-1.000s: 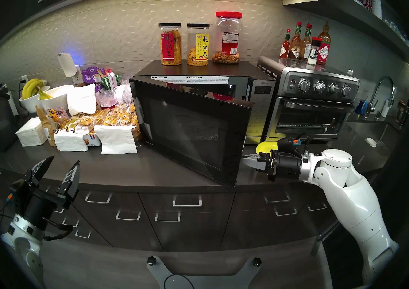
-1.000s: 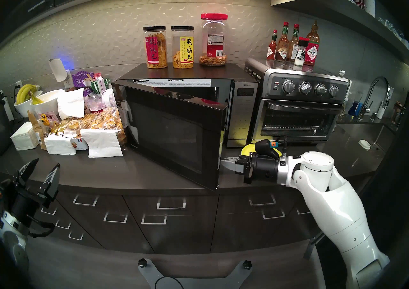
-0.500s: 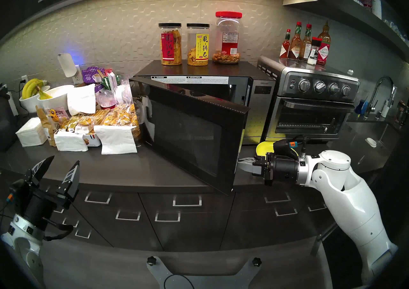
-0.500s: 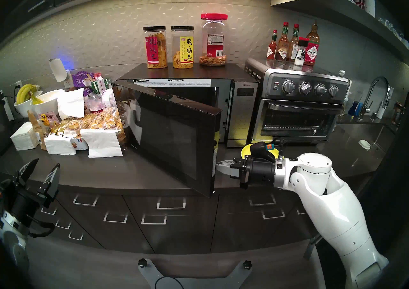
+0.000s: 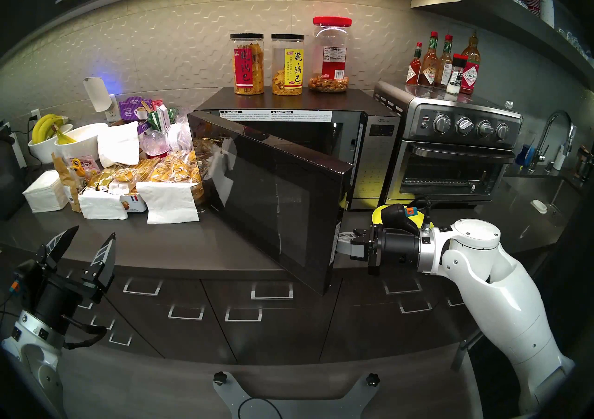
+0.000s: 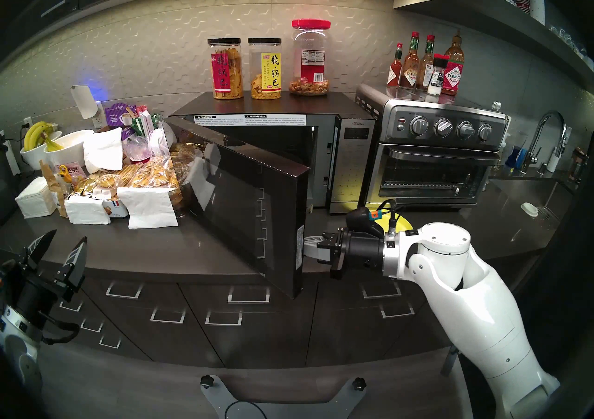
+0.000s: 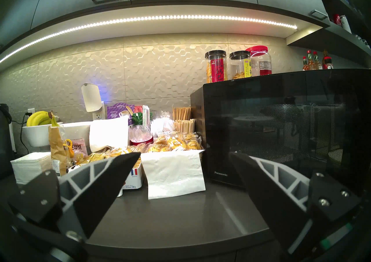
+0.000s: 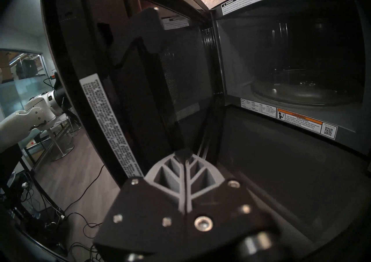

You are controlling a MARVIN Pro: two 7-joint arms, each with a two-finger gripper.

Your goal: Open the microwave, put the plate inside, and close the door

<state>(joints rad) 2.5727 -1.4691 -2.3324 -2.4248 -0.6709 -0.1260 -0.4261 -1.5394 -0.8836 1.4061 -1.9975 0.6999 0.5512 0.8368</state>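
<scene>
Nearest the robot, the left hand (image 5: 80, 245) hangs at the front edge of the worktop (image 5: 160, 241), fingers spread wide and holding nothing. Its wrist view looks across bare worktop to the outer glass face of the door (image 7: 281, 127).

The right hand (image 5: 341, 241) reaches in level at the free edge of the door (image 5: 273, 196), fingers pressed together with nothing between them. Their tips lie against the door's inner side, though the door edge hides them in the head views.

The door stands well open, hinged on the left and swung out over the worktop edge. The cavity of the Panasonic microwave (image 5: 381, 139) is exposed, with the glass turntable (image 8: 297, 92) bare.

The yellow plate (image 5: 377, 216) lies flat on the worktop just behind the right wrist, in front of the microwave's touch panel and the toaster oven (image 5: 450, 151), partly covered by the wrist camera housing.

Three snack jars (image 5: 287, 65) stand on the microwave's top.
</scene>
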